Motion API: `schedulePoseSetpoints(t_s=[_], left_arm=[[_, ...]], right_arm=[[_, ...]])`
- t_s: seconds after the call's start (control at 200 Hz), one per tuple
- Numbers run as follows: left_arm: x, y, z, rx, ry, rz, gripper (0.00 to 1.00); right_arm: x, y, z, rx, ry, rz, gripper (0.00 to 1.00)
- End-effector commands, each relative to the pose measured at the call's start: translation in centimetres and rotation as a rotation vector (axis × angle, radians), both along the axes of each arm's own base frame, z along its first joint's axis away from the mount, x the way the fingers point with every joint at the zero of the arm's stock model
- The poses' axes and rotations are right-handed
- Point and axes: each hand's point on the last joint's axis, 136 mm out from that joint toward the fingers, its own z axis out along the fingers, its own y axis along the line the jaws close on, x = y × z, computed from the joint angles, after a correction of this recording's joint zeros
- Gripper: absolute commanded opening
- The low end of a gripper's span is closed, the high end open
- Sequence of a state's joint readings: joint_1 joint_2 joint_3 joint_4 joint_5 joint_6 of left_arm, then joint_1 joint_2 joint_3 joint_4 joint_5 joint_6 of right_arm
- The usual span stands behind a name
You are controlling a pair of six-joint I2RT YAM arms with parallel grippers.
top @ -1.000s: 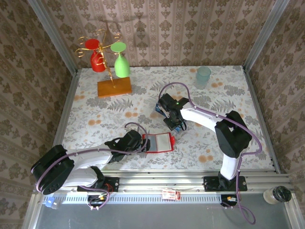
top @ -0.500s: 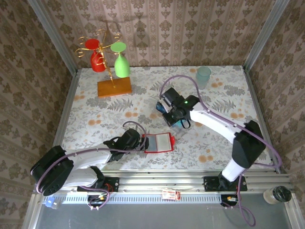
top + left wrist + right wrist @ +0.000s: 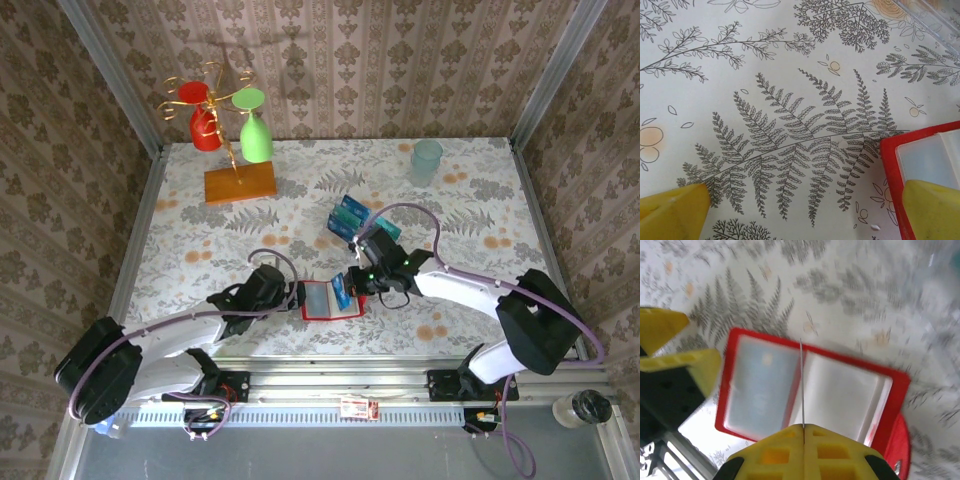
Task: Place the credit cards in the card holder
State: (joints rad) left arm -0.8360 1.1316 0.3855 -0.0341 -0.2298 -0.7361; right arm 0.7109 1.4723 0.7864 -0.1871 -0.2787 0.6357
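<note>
While our left hand [image 3: 291, 297] rests spread wide and empty at the left edge of the unfolded red card holder [image 3: 320, 301] on the surface [image 3: 200, 250], we see our right hand [image 3: 348, 286] clamped tight on one blue credit card [image 3: 341, 292], upright over its middle fold.

no text can be read in any view. the credit cards [image 3: 347, 212] carry faint light print, too small to make out. a small red and white tag [image 3: 358, 408] on the front rail [image 3: 300, 378] has marks on it, blurred past reading.
</note>
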Motion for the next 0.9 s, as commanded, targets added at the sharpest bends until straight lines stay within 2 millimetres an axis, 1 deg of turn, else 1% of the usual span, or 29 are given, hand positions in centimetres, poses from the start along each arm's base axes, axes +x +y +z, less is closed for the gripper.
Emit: schedulePoseSetpoints(t_s=[0.0, 0.205, 0.35, 0.6, 0.895], left_arm=[[-0.4, 0.7, -0.2, 0.026, 0.011, -0.012, 1.00], [-0.3, 0.7, -0.1, 0.023, 0.012, -0.012, 1.00], [-0.3, 0.8, -0.1, 0.027, 0.013, -0.013, 1.00], [-0.4, 0.8, -0.1, 0.024, 0.015, -0.015, 1.00], [-0.9, 0.4, -0.4, 0.028, 0.023, -0.026, 1.00]], right_arm=[[1.0, 2.6, 3.4, 0.214, -0.039, -0.068, 0.00], [0.4, 3.5, 2.2, 0.231, -0.016, -0.077, 0.00], [0.5, 4.0, 1.3, 0.220, -0.002, -0.078, 0.00], [0.8, 4.2, -0.7, 0.193, 0.018, -0.099, 0.00], [1.1, 4.4, -1.8, 0.198, 0.032, -0.122, 0.00]])
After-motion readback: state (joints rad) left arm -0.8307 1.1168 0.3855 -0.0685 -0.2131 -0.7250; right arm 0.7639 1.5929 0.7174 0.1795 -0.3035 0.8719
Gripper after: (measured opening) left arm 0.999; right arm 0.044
